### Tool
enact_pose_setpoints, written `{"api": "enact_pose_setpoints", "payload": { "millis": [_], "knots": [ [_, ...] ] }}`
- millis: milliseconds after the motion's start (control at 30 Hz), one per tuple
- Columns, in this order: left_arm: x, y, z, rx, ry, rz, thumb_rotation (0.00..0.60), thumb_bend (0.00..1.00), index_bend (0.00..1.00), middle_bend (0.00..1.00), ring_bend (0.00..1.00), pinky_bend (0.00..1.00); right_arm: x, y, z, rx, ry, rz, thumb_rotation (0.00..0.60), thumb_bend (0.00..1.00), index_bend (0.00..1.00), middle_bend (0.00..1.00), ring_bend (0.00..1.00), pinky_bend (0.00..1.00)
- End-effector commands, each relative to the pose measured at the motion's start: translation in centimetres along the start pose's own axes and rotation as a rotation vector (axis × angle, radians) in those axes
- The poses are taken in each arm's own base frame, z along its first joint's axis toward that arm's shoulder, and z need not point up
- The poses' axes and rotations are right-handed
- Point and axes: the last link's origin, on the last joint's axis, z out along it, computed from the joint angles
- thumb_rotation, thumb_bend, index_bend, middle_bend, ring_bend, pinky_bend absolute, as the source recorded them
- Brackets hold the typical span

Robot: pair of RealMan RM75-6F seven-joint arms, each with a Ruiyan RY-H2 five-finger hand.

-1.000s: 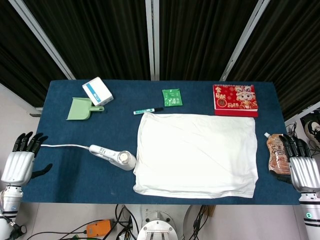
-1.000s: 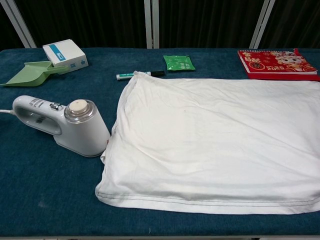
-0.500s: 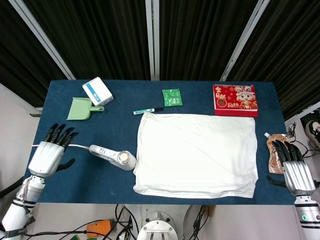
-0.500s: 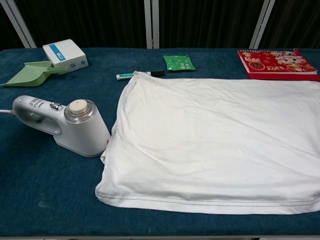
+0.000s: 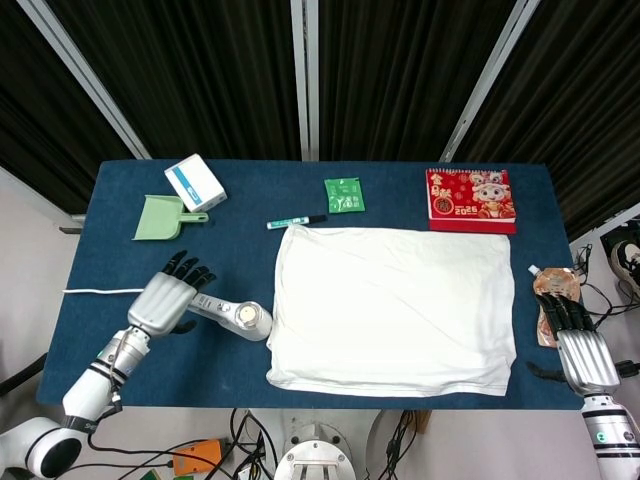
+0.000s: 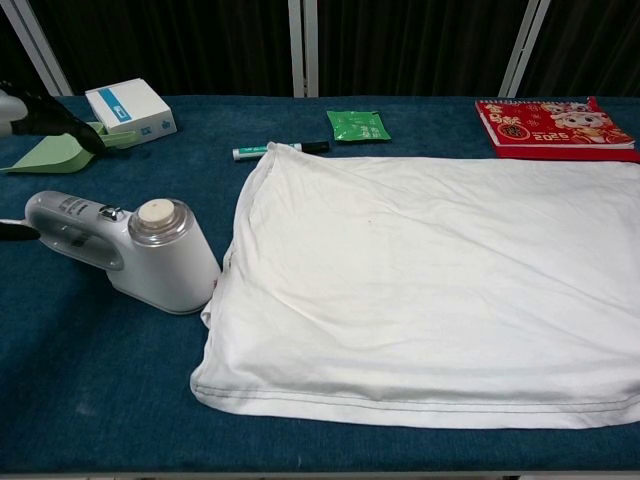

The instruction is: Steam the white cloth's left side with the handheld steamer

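From the head view, our left hand point(image 5: 165, 300) hovers over the handle end of the handheld steamer point(image 5: 232, 314), fingers spread and holding nothing. The steamer lies near the tabletop's point(image 5: 400, 178) front-left, its head just beside the left edge of the white cloth point(image 5: 395, 305). Our right hand point(image 5: 578, 350) sits off the front-right corner, fingers extended, empty, beside a brown pouch point(image 5: 552, 290).

From the chest view, dark fingertips point(image 6: 45, 105) show at the left edge above the steamer point(image 6: 125, 250), not gripping it; the cloth point(image 6: 430, 285) lies flat.
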Motion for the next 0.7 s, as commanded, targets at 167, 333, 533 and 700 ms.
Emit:
{"api": "enact_pose_setpoints", "payload": {
  "millis": [167, 333, 533, 700],
  "knots": [
    [-1.3, 1.5, 1.7, -0.012, -0.065, 0.005, 0.6, 0.13, 0.3, 0.32, 0.22, 0.22, -0.1, 0.1, 0.4, -0.004, -0.01, 0.0, 0.6, 0.19, 0.0, 0.12, 0.0, 0.1],
    [-2.0, 2.1, 2.2, -0.015, -0.08, 0.018, 0.6, 0.13, 0.32, 0.36, 0.25, 0.22, -0.3, 0.0, 0.6, -0.005, -0.019, 0.001, 0.6, 0.19, 0.0, 0.12, 0.0, 0.09],
    [-2.4, 2.8, 2.8, -0.016, -0.085, 0.024, 0.6, 0.13, 0.4, 0.44, 0.32, 0.22, -0.5, 0.1, 0.7, -0.013, -0.033, 0.004, 0.6, 0.19, 0.0, 0.12, 0.0, 0.08],
    [-2.3, 2.9, 3.1, -0.009, -0.087, 0.028, 0.6, 0.13, 0.44, 0.49, 0.37, 0.22, -0.7, 0.1, 0.8, -0.015, -0.04, 0.006, 0.6, 0.19, 0.0, 0.12, 0.0, 0.08]
  ]
}}
